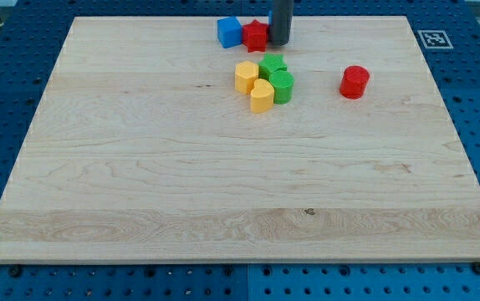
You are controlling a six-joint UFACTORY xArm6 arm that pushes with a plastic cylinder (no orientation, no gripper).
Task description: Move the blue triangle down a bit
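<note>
You see a blue block [229,32], boxy-looking, touching a red block [256,35]; my tip [280,43], a bare rod with no claw, stands just right of the red one.

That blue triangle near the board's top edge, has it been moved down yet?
Apparently not. The blue triangle sits by the board's top edge, right of a red block. In hand: my tip stands right of the red block, at the blue triangle. Left: reach the blue triangle's upper side and push it down.

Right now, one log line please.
my tip: top edge, touching red block | blue triangle: right of red | task: not done
</note>
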